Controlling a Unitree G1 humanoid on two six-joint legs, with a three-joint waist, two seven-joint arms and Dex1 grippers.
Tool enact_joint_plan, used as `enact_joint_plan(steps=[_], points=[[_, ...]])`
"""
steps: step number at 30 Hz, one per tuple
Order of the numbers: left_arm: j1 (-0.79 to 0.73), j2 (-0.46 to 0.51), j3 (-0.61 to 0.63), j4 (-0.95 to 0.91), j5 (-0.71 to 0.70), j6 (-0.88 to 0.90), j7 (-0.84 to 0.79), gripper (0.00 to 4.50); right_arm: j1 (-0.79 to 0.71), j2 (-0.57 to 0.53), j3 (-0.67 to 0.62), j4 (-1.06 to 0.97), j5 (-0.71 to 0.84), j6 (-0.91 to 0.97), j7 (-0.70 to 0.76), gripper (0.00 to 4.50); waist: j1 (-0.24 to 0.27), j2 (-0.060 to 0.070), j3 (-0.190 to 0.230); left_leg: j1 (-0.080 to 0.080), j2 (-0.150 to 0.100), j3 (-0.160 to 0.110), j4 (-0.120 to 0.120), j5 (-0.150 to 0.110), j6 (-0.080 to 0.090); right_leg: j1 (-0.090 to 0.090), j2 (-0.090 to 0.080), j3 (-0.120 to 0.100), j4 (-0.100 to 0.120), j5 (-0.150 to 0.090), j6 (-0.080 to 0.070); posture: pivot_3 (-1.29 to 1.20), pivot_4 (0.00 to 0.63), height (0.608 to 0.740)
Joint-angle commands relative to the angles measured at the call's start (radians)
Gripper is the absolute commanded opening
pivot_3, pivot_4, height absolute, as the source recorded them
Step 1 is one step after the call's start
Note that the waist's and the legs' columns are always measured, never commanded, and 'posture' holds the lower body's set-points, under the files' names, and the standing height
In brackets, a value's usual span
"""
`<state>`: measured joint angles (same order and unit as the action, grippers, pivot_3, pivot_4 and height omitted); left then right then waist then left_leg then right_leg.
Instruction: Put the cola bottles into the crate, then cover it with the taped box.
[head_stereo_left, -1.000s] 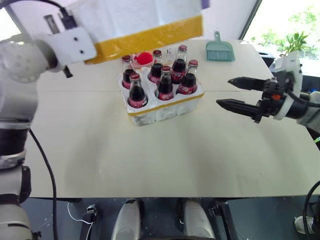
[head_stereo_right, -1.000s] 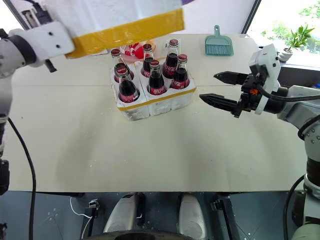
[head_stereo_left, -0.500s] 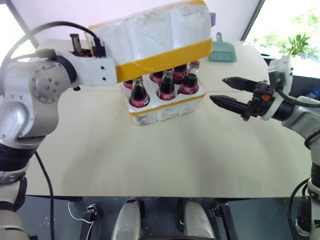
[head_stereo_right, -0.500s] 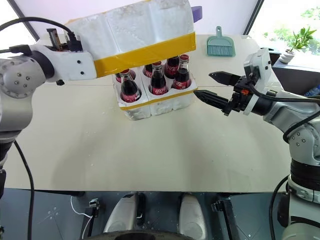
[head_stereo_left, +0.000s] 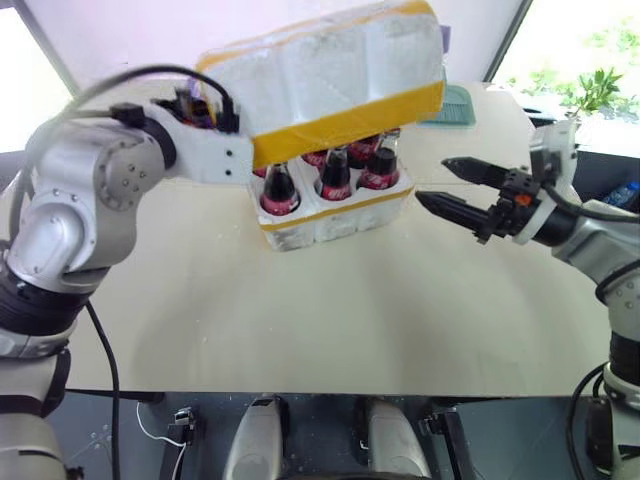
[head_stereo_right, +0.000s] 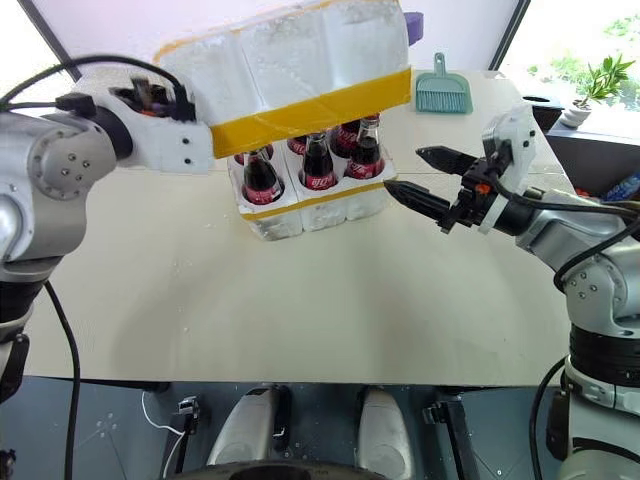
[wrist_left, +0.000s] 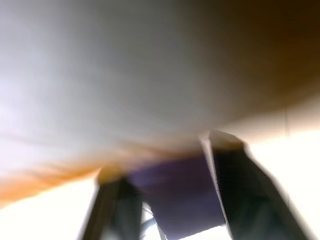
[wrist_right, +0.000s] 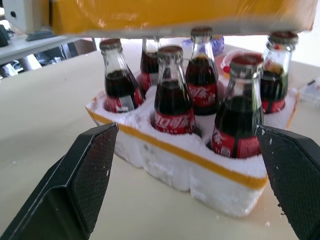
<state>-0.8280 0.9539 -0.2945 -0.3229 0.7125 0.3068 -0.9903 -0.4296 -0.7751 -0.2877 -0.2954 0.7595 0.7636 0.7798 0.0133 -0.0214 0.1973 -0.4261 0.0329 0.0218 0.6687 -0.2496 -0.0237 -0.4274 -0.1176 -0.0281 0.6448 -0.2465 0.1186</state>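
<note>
Hovering tilted over 6 cola bottles (wrist_right: 175, 95) in the crate (head_stereo_left: 335, 215): taped box (head_stereo_left: 330, 70), left gripper (head_stereo_left: 215, 115) grip unclear. At 3 o'clock, right gripper (head_stereo_left: 448, 186) wide open, empty.

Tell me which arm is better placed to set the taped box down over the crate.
Left: its end effector carries the taped box just above the cola bottles in the crate. The right end effector is open and empty beside the crate.
</note>
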Motion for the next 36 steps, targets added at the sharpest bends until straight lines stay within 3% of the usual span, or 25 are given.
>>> enact_joint_plan(steps=[1,2,3,9,15,19,22,24,26,31,36], points=[[-0.004,0.013,0.03,-0.02,0.018,-0.034,-0.01,3.92,0.011,-0.027,-0.021,-0.022,-0.012,-0.036,0.019,4.5,-0.001,0.0,0.0,0.0,0.0,0.0,0.0,0.0,0.0,0.0,0.0,0.0,0.0,0.0,0.0,0.0,0.15,0.736],[0.0,0.012,0.036,-0.024,0.017,-0.038,-0.012,4.38,0.01,-0.028,-0.024,-0.016,-0.013,-0.037,0.02,4.5,-0.002,0.0,0.0,0.0,0.0,0.0,0.0,0.0,0.0,0.0,0.0,0.0,0.0,0.0,0.0,0.0,0.15,0.736],[0.004,0.012,0.042,-0.031,0.013,-0.04,-0.016,4.47,0.008,-0.028,-0.025,-0.01,-0.014,-0.039,0.022,4.5,-0.002,0.0,0.0,0.0,0.0,0.0,0.0,0.0,0.0,0.0,0.0,0.0,0.0,0.0,0.0,0.0,0.15,0.736],[0.043,0.021,0.096,-0.077,-0.043,-0.039,-0.054,4.47,-0.011,-0.019,-0.003,0.01,-0.022,-0.051,0.034,4.5,-0.003,0.0,0.0,0.0,0.0,0.0,0.0,0.0,0.0,0.0,0.0,0.0,0.0,0.0,0.0,0.0,0.15,0.736],[0.283,0.072,0.292,-0.225,-0.2,0.074,-0.179,4.47,-0.01,-0.04,0.001,0.047,-0.05,-0.07,0.065,4.5,-0.006,0.0,0.0,0.0,0.0,0.0,0.0,0.0,0.0,0.0,0.0,0.0,0.0,0.0,0.0,0.0,0.15,0.736],[0.388,0.033,0.441,-0.322,-0.378,0.308,-0.274,4.47,-0.001,-0.072,-0.006,0.08,-0.07,-0.086,0.098,4.5,0.0,0.0,0.0,0.001,0.0,0.0,0.0,0.0,0.0,0.0,0.0,0.0,0.0,0.0,0.0,0.0,0.15,0.736],[0.342,-0.07,0.608,-0.363,-0.674,0.723,-0.397,4.47,-0.007,-0.094,-0.01,0.097,-0.08,-0.092,0.122,4.5,0.001,0.0,0.0,0.0,0.0,-0.001,0.001,0.0,0.0,0.001,0.0,0.0,-0.001,0.0,0.0,0.0,0.15,0.736],[0.257,-0.112,0.782,-0.299,-0.889,0.969,-0.494,4.47,-0.017,-0.114,-0.014,0.109,-0.077,-0.093,0.146,4.5,-0.002,0.0,0.0,0.0,0.0,-0.001,0.002,0.0,0.0,0.001,0.0,-0.001,0.0,0.0,0.0,0.0,0.15,0.736],[0.212,-0.077,0.911,-0.179,-1.027,1.085,-0.555,4.47,-0.028,-0.135,-0.018,0.118,-0.065,-0.086,0.177,4.5,-0.009,0.0,0.0,0.0,0.0,-0.002,0.002,0.0,0.0,0.001,0.001,-0.001,0.001,0.0,0.0,0.0,0.15,0.736],[0.329,0.131,0.972,0.111,-1.202,1.008,-0.624,4.47,-0.059,-0.208,-0.023,0.15,-0.022,-0.06,0.295,4.5,-0.035,0.001,0.0,0.005,0.001,-0.002,-0.002,0.0,0.0,0.001,0.001,0.0,0.001,-0.002,-0.001,0.0,0.15,0.736],[0.442,0.221,0.927,0.239,-1.242,0.822,-0.623,4.47,-0.095,-0.226,-0.001,0.19,-0.04,-0.069,0.327,4.5,-0.025,0.001,0.0,0.004,0.001,-0.001,-0.002,0.0,0.0,0.002,0.001,-0.001,0.001,-0.002,-0.002,0.0,0.15,0.736]])
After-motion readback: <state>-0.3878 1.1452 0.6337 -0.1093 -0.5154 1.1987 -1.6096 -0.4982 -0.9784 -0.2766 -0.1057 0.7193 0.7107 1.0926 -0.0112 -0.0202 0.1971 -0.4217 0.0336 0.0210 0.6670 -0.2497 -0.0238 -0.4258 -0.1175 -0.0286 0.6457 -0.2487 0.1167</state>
